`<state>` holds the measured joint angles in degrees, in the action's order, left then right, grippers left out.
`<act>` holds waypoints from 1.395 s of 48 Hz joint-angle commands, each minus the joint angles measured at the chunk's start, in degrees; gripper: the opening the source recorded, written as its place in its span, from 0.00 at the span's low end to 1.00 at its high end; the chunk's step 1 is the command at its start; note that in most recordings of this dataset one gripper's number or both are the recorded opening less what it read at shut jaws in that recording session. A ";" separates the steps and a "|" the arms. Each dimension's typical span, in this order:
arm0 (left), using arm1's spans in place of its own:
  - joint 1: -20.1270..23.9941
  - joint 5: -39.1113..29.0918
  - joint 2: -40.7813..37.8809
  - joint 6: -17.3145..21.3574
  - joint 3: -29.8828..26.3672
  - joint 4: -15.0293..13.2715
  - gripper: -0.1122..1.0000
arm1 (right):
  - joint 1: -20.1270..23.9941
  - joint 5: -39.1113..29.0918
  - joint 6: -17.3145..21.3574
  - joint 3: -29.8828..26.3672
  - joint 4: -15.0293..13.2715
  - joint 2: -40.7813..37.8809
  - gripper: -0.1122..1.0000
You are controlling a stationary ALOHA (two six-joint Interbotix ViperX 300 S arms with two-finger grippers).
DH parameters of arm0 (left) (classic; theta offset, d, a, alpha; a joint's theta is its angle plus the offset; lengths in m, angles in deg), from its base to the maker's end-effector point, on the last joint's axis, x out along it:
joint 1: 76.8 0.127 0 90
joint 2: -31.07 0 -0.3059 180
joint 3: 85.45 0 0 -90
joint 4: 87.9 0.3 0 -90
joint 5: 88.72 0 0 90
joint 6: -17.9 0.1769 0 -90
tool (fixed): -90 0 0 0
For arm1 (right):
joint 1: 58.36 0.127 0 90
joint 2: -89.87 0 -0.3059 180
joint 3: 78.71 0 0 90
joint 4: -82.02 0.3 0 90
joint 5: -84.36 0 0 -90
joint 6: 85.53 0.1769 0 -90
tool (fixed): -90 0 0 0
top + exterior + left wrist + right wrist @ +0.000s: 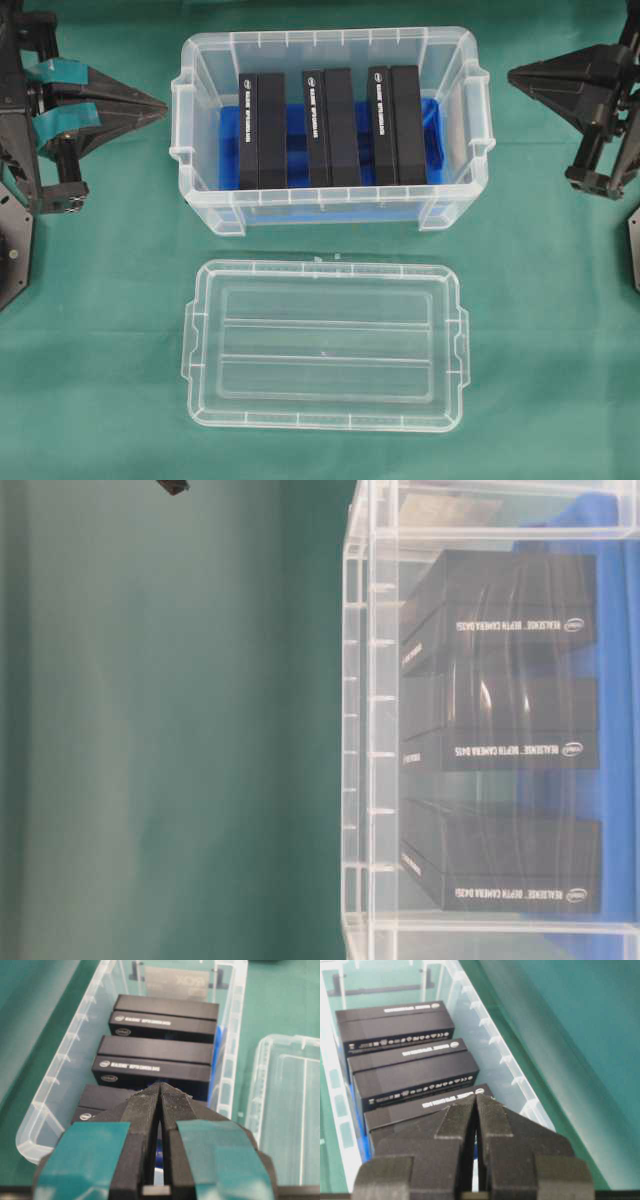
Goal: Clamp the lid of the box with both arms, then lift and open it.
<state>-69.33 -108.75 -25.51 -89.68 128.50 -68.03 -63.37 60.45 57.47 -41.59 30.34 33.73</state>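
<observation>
Clear glossy plastic lid (325,345) & box (205,205); matt black slabs (330,128); green cloth (90,350) w/ soft creases.

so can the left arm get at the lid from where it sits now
Probably yes. The lid lies flat on the cloth in front of the box, off it, with nothing on top. The left gripper, shut and empty, sits beside the box's left end, with bare cloth between it and the lid.

lid (325,345) before box (330,205) | slabs (333,128) in box | arms flanking box
</observation>
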 commanded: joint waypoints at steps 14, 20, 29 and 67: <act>-0.79 1.23 0.09 0.00 -0.09 -0.09 0.11 | -0.09 1.32 0.09 -0.62 0.97 0.00 0.10; -2.11 1.76 0.09 -0.09 -0.09 -0.09 0.11 | 0.26 2.29 0.09 -0.62 1.32 0.00 0.10; -2.81 1.76 0.09 -0.26 -0.09 -0.18 0.11 | 1.14 2.99 0.09 -0.53 1.32 0.00 0.10; -2.99 1.58 0.26 -0.26 0.00 -0.18 0.11 | 1.93 3.08 0.00 -0.09 1.41 -0.18 0.10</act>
<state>-72.14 -107.44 -25.42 -89.94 129.12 -68.12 -61.52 63.09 57.38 -41.07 31.57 33.55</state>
